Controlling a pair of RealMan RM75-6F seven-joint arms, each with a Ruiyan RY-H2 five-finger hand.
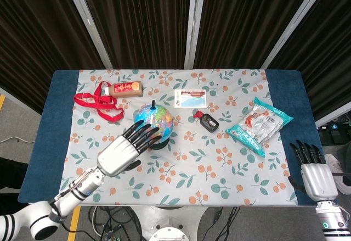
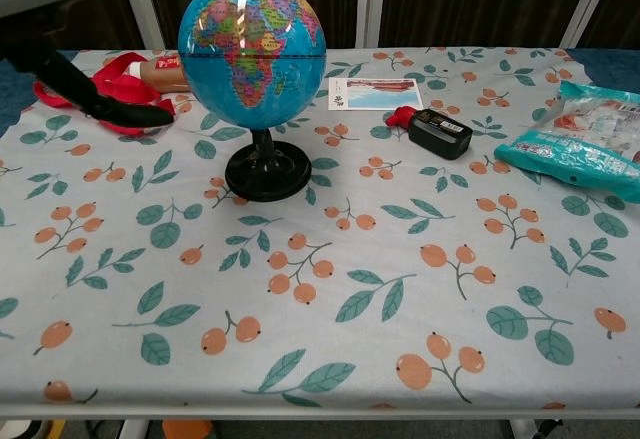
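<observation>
Globe (image 1: 154,117) on a black stand is sitting upright mid-table on the floral cloth (image 1: 219,164). Left hand (image 1: 127,145) is hovering just beside it, fingers spread, apparently not touching. Right hand (image 1: 311,169) is resting well apart, fingers loosely apart, holding nothing.

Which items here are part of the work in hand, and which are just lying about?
In play:
- globe, upright on its black base
- left hand, fingers spread, reaching at the globe; contact unclear

Lying about:
- red ribbon
- small brown bottle
- card
- black bottle
- teal snack bag
- right hand, idle at the table's near right edge
</observation>
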